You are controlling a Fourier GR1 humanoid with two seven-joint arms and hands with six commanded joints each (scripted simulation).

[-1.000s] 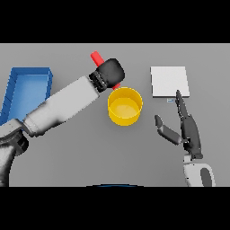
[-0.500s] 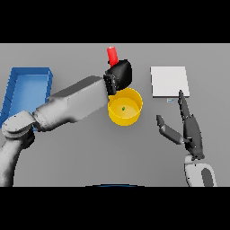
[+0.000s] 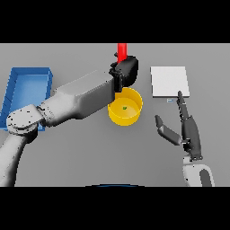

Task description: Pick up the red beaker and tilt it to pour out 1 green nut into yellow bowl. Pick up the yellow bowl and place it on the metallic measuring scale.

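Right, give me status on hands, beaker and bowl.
Left hand shut on red beaker, upright above yellow bowl. One green nut in bowl. Right hand open, idle below scale. Bowl-to-scale path clear.

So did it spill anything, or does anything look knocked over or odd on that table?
Nothing stands out. One green nut lies inside the yellow bowl, none on the table. The left hand holds the red beaker upright above the bowl. The scale and blue tray sit square.
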